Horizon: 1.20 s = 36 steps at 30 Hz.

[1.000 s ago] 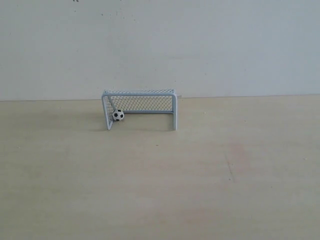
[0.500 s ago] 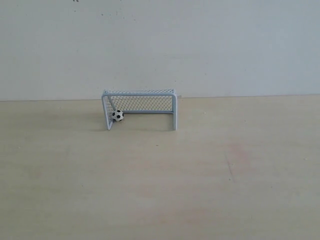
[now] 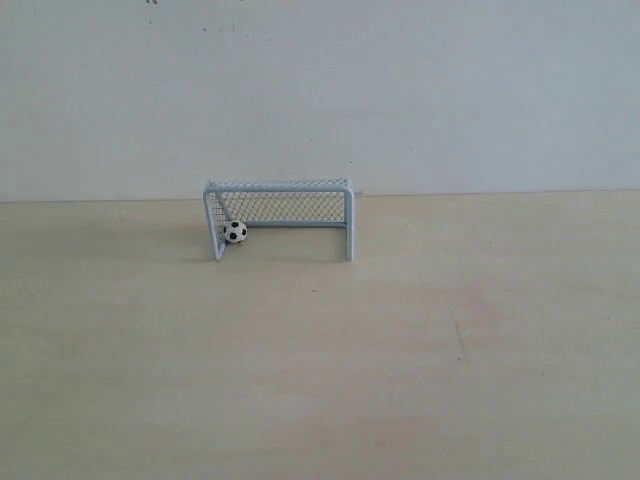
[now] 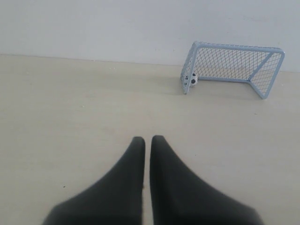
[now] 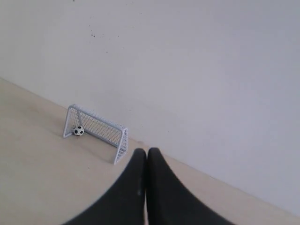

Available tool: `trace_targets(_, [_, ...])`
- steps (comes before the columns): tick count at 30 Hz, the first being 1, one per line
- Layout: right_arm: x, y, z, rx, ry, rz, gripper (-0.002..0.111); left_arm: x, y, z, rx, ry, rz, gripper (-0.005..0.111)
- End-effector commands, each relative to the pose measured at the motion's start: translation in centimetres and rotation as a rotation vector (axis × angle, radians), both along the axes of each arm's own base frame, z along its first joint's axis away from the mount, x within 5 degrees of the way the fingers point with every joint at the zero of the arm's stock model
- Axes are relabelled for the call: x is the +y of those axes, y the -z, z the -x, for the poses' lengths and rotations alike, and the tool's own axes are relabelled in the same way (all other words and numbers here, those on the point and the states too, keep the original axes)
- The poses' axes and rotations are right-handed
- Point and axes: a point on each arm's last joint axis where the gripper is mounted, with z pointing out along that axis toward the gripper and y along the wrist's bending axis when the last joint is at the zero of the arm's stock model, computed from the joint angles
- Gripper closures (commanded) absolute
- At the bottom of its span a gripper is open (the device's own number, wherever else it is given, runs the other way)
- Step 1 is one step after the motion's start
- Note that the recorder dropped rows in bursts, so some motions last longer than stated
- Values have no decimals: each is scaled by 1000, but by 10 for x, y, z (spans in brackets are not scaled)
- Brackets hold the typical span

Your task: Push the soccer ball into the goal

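The soccer ball sits inside the goal at the surface's far edge (tucked at one end). The left gripper and right gripper are both pinched together; a bump to the goal could roll it out.

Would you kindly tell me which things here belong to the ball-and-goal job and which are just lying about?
Job: soccer ball, inside the goal by one post; left gripper and right gripper, both shut, away from the goal.
Lying about: no loose items seen; just the table and the wall.
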Motion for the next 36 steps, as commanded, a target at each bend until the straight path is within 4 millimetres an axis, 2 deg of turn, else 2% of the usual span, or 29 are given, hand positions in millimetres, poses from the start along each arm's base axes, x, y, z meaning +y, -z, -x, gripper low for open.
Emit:
trace_targets(1, [-4, -3, -6, -50, 38, -110, 109, 0, 1, 0, 0, 5, -7, 102])
trace_targets(4, [-9, -2, -15, -117, 89, -162, 109, 0, 1, 0, 0, 5, -7, 102])
trace_targets(8, [-17, 12, -35, -152, 176, -249, 109, 0, 1, 0, 0, 5, -7, 102])
trace_targets(14, [-29, 51, -64, -119, 257, -441, 109, 0, 1, 0, 0, 5, -7, 102])
trace_targets(16, [-34, 76, -76, -96, 309, -455, 109, 0, 1, 0, 0, 5, -7, 102])
trace_targets(26, [-41, 150, -96, 65, 397, -451, 109, 0, 1, 0, 0, 5, -7, 102])
trace_targets(31, [-38, 158, -97, 135, 376, -483, 109, 0, 1, 0, 0, 5, -7, 102])
trace_targets(36, [-39, 164, -96, 173, 398, -361, 109, 0, 1, 0, 0, 5, -7, 102])
